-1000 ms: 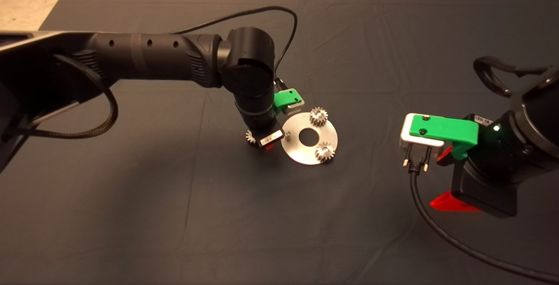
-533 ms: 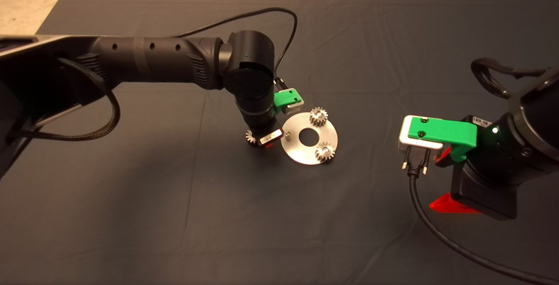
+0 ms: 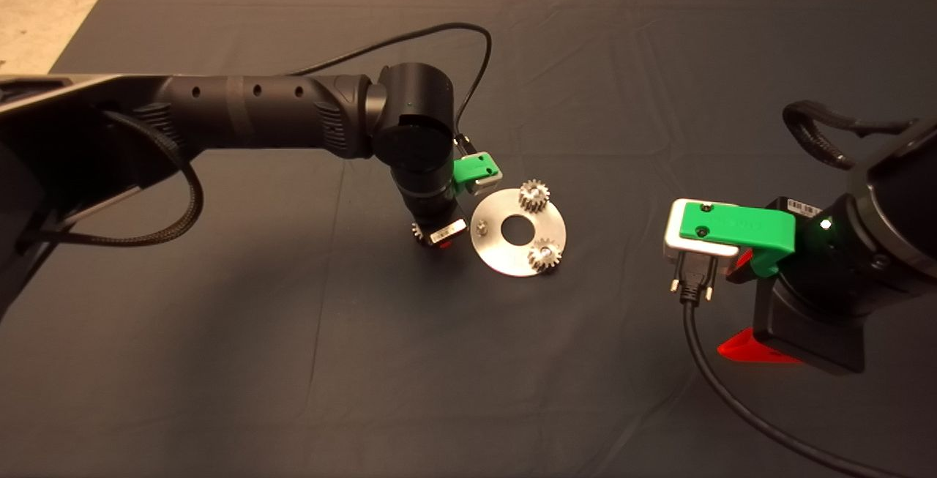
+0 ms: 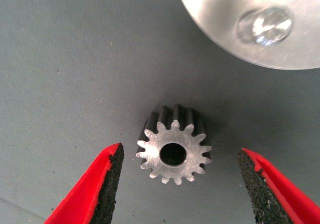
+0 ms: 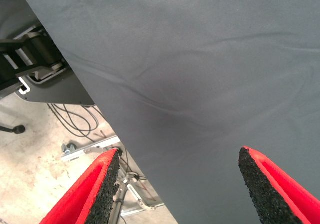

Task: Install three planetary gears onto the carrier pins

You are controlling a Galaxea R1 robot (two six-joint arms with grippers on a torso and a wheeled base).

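Note:
The shiny round disc (image 3: 505, 247) with a central hole lies mid-mat. Two planetary gears sit on its carrier pins, one at the far side (image 3: 534, 195) and one at the near right (image 3: 544, 254). The third pin (image 3: 481, 227), on the disc's left edge, is bare; it also shows in the left wrist view (image 4: 264, 25). The third gear (image 4: 174, 151) lies flat on the mat just left of the disc, mostly hidden under the arm in the head view. My left gripper (image 4: 177, 189) is open, straddling this gear from above without touching it. My right gripper (image 5: 179, 191) is open and empty at the mat's right.
The dark mat (image 3: 293, 361) covers the table. The left arm (image 3: 256, 112) reaches in from the left, with a black cable looping over it. Past the mat's edge the right wrist view shows floor, cables (image 5: 75, 116) and a metal frame.
My left gripper has shifted slightly left and toward the loose gear, covering more of it in the head view. My right arm has barely moved.

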